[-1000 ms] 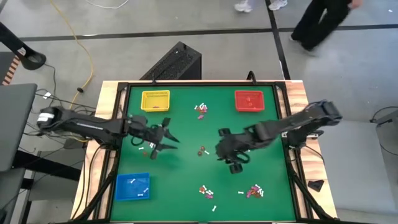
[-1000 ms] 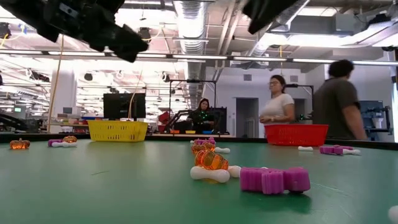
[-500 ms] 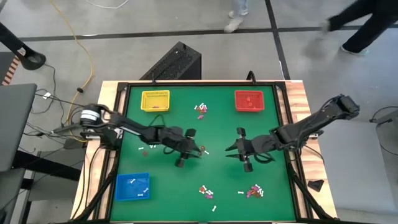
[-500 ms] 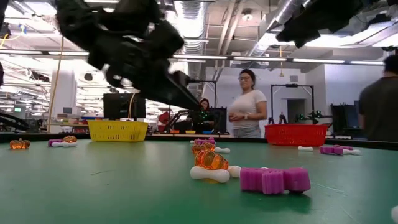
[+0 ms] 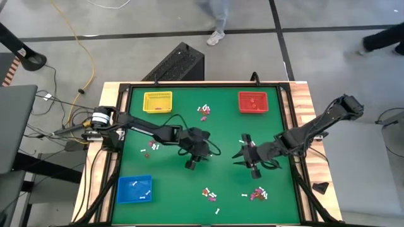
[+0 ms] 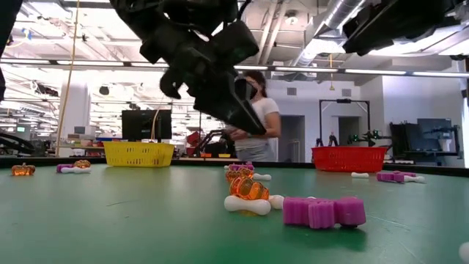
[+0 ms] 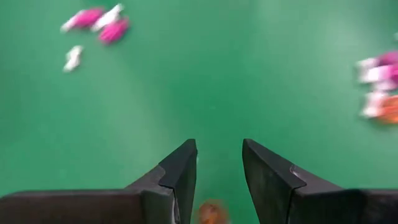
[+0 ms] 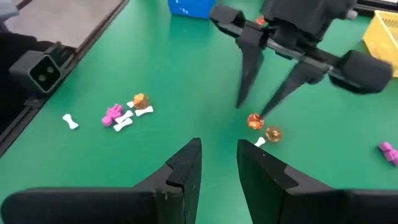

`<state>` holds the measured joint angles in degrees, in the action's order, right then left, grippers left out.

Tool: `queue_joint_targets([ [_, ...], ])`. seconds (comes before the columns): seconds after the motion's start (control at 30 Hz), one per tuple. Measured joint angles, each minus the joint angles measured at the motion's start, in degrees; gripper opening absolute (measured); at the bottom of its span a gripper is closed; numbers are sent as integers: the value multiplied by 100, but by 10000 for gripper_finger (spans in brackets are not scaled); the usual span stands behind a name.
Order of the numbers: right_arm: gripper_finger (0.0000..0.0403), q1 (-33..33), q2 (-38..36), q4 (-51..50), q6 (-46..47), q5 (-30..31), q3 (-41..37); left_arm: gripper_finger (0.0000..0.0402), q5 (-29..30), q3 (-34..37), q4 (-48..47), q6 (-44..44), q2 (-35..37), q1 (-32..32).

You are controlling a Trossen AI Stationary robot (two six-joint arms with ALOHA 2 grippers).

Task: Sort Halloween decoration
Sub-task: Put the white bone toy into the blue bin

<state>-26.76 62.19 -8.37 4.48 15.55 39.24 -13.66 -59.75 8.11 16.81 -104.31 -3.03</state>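
From above, the left gripper [image 5: 203, 151] hangs at centre frame with its jaws spread, straddling the small orange trinkets [image 8: 263, 127] just below its tips, far nearer them than the right gripper [image 5: 243, 151], likewise empty and parted.

Halloween decoration: tiny plastic trinkets, loose on green felt in the high view. White bone-like sticks with purple-pink pieces [image 5: 204, 111], upper centre. Two orange-red pumpkin-like beads [image 5: 206, 151], mid-frame. Mixed white, pink and orange clusters [image 5: 210, 194], lower centre, and [image 5: 257, 193], lower right. Small group [image 5: 152, 146] at left.
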Motion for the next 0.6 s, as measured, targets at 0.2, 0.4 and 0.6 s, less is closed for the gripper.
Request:
queue_joint_targets([
  [0.2, 133, -18, 0, 68, -45, 4, 0, 119, -882, 0, 311, 152, 2, -328],
  [0.4, 133, 68, 0, 203, -48, 116, 0, 119, -832, -2, 656, 1, -132, -810],
  [0.6, 133, 47, 2, 485, 52, 155, 7, 119, -1099, -300, 938, -502, -565, -1160],
])
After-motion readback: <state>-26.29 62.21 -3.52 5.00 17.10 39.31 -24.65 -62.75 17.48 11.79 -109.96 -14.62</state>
